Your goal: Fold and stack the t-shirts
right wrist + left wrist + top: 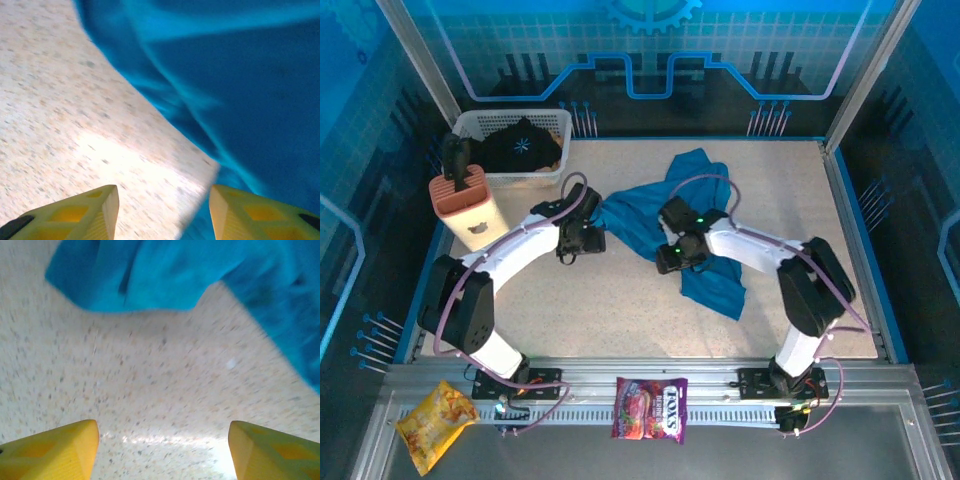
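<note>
Both grippers stand open and empty. Left gripper [162,445]: yellow fingers [55,452] well apart, with nothing between them but bare table [150,375]. The teal t-shirt [165,275] lies just ahead of the tips, untouched. Right gripper [164,205]: fingers apart, nothing clamped. One finger [260,215] sits at the edge of the teal cloth; I cannot tell whether it touches.

From above, the left tool hangs low at the shirt's left edge and the right tool over its middle. The shirt lies crumpled in a rough diagonal band at mid-table, unfolded. The black t-shirt [520,145] sits in the white basket [510,114] at the far left corner, well apart.

Judgement: the step in hand is laying out the teal shirt, and no fold is made yet. The next move calls for a hold on two edges or corners and a pull to flatten the cloth.
</note>
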You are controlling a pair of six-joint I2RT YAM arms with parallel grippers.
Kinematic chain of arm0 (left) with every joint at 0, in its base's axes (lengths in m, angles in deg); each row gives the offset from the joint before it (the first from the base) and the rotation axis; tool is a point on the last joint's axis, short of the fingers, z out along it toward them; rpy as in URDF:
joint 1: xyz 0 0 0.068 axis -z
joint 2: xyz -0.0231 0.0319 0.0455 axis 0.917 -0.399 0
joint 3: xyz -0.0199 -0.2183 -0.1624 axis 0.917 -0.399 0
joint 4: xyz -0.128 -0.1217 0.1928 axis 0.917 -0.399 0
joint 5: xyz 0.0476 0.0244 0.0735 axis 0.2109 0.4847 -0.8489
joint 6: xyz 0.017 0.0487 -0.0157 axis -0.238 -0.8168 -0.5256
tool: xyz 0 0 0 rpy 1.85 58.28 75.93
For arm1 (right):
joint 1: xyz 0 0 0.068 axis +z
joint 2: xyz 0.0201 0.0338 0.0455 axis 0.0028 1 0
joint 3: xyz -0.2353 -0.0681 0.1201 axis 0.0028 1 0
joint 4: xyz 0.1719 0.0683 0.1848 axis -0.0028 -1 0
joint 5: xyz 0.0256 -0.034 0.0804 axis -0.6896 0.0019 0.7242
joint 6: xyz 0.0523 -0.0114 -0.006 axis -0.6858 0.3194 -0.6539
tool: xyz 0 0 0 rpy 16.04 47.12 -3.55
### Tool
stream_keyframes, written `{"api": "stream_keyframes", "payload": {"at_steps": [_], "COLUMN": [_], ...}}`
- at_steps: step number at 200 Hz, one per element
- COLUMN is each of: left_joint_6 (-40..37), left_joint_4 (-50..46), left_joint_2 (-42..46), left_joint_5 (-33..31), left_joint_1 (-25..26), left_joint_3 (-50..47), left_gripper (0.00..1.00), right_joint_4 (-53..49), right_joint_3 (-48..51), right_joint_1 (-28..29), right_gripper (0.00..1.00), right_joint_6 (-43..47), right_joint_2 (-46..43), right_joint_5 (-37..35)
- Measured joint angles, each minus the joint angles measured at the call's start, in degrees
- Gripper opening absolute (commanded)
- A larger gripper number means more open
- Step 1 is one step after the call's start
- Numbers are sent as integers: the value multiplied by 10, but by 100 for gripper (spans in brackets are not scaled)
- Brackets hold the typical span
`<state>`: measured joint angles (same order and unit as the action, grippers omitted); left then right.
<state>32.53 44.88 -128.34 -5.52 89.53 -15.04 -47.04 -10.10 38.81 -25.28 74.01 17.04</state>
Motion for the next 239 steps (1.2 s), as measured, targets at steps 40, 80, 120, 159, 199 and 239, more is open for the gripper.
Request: {"api": "stream_keyframes", "payload": {"at_steps": [40,80,120,159,199,239], "left_joint_6": [18,25,24,22,8,6], "left_joint_4": [29,62,70,79,80,84], "left_joint_2": [-7,-82,-113,-113,-155,-214], "left_joint_5": [0,-8,-12,-15,-16,-24], "left_joint_1": [-8,-35,-82,-101,-112,-115], "left_joint_3": [-11,16,49,67,108,121], "left_gripper": [71,70,70,61,44,49], "right_joint_4": [9,2,-18,-27,-10,-4], "right_joint_3": [-125,-243,-341,-368,-312,-207], "right_joint_1": [32,32,29,20,18,18], "right_gripper": [54,52,31,0,0,0], "right_joint_6": [26,39,43,35,32,32], "right_joint_2": [104,207,301,323,290,213], "right_joint_5": [14,20,21,30,43,48]}}
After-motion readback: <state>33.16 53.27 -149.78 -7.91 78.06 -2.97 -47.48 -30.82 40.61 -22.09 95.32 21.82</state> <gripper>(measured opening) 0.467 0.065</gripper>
